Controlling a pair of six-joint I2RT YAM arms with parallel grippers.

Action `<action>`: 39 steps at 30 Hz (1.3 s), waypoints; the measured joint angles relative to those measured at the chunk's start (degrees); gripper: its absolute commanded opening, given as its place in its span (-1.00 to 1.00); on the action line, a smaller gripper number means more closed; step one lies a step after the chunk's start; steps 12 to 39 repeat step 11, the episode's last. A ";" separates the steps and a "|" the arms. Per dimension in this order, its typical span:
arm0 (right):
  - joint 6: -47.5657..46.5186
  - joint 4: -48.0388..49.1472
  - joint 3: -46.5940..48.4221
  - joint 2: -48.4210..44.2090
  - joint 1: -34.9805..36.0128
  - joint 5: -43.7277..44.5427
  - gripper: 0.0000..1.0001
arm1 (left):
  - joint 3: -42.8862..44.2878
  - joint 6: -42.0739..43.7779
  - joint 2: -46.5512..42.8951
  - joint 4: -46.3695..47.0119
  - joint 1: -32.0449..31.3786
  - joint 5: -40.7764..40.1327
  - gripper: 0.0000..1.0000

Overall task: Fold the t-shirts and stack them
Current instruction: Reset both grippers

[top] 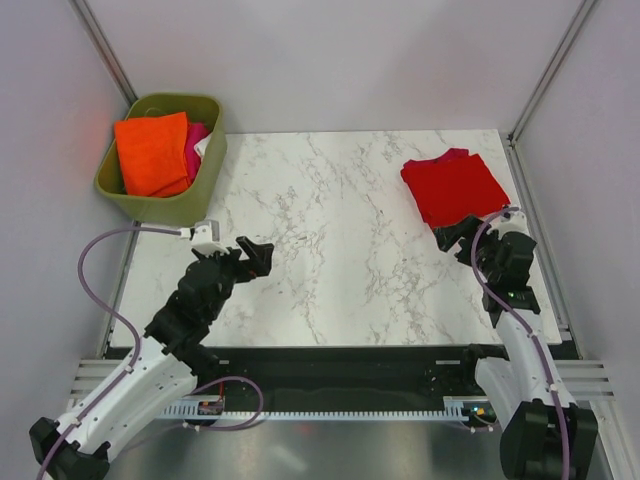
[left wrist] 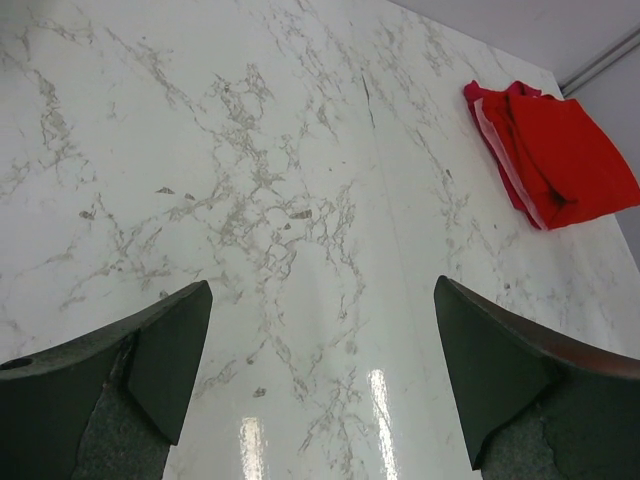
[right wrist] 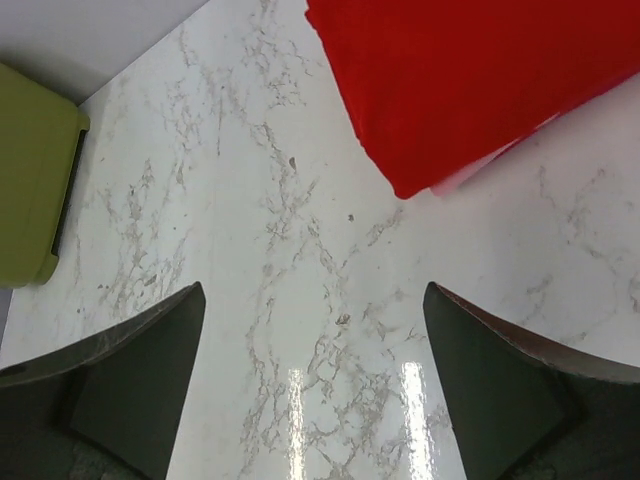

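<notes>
A bright red t-shirt [top: 455, 188] lies folded at the far right of the marble table [top: 330, 230]. A pink shirt's edge [top: 455, 153] peeks out from under it. The left wrist view shows the red shirt [left wrist: 560, 155] with a light pink edge [left wrist: 497, 130]. The right wrist view shows the red shirt [right wrist: 470, 80] with a pink sliver [right wrist: 470, 175] below it. My right gripper [top: 455, 235] is open and empty just near of the red shirt's front corner [right wrist: 314, 290]. My left gripper [top: 262, 252] is open and empty over bare table at the left [left wrist: 322, 290].
An olive-green tub [top: 205, 170] stands at the far left corner, holding an orange cloth [top: 152, 152] and a magenta cloth [top: 195, 135]. The tub also shows in the right wrist view [right wrist: 30, 180]. Walls and slanted frame posts enclose the table.
</notes>
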 measured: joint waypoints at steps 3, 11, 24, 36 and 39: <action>0.57 0.57 -2.93 -0.83 0.00 1.95 0.96 | -1.57 1.03 -1.62 -0.35 0.00 0.35 0.99; 1.97 2.23 -7.48 0.37 0.00 3.45 0.96 | -2.43 1.68 -2.34 -1.29 0.00 0.59 0.99; 1.97 2.23 -7.48 0.37 0.00 3.45 0.96 | -2.43 1.68 -2.34 -1.29 0.00 0.59 0.99; 1.97 2.23 -7.48 0.37 0.00 3.45 0.96 | -2.43 1.68 -2.34 -1.29 0.00 0.59 0.99; 1.97 2.23 -7.48 0.37 0.00 3.45 0.96 | -2.43 1.68 -2.34 -1.29 0.00 0.59 0.99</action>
